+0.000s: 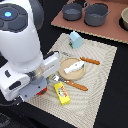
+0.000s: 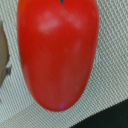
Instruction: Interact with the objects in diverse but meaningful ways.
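We see the red tomato (image 2: 57,52) filling the wrist view, lying on the woven mat (image 2: 112,60). The white fish (image 1: 73,67) rests on the tan plate (image 1: 63,64), with the yellow box (image 1: 61,93) at its 7 o'clock. We cannot tell the pincer state.

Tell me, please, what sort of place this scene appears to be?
Probably a lab's pretend dining and kitchen setup: a tan plate holding a white fish on a woven placemat, orange-handled cutlery beside it, and grey pots behind.
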You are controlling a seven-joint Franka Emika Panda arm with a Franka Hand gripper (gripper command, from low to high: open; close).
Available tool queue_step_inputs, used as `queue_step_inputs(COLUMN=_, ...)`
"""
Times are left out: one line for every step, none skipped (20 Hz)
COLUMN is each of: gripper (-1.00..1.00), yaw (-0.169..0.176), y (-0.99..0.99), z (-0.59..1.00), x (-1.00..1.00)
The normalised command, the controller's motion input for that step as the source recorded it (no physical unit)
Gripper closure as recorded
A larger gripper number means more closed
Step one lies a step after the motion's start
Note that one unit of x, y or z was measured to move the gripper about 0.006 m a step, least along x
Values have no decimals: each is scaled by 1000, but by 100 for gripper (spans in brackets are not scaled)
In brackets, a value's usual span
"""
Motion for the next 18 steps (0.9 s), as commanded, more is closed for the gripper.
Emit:
queue_step_inputs(gripper=-100, yaw=-39, y=0, z=-180, x=123)
queue_step_inputs(gripper=-100, yaw=-38, y=0, z=-183, x=120)
queue_step_inputs(gripper=-100, yaw=-36, y=0, z=-183, x=137)
queue_step_inputs(gripper=-100, yaw=-36, y=0, z=-163, x=149)
queue_step_inputs(gripper=-100, yaw=-34, y=0, z=-149, x=140)
queue_step_inputs(gripper=-100, yaw=-33, y=0, z=-140, x=114)
queue_step_inputs(gripper=-100, yaw=-30, y=0, z=-137, x=114)
queue_step_inputs(gripper=-100, yaw=-28, y=0, z=-117, x=114)
queue_step_inputs(gripper=100, yaw=-27, y=0, z=-134, x=89)
queue_step_inputs(gripper=100, yaw=-26, y=0, z=-117, x=91)
queue_step_inputs(gripper=100, yaw=-25, y=0, z=-94, x=83)
queue_step_inputs(gripper=100, yaw=-25, y=0, z=-11, x=74)
queue_step_inputs(gripper=100, yaw=-23, y=0, z=0, x=54)
queue_step_inputs(gripper=100, yaw=-24, y=0, z=-31, x=0)
queue_step_inputs(gripper=100, yaw=-28, y=0, z=0, x=0)
queue_step_inputs(gripper=100, yaw=-25, y=0, z=57, x=63)
queue_step_inputs(gripper=100, yaw=-23, y=0, z=123, x=20)
queue_step_inputs(gripper=100, yaw=-23, y=0, z=109, x=0)
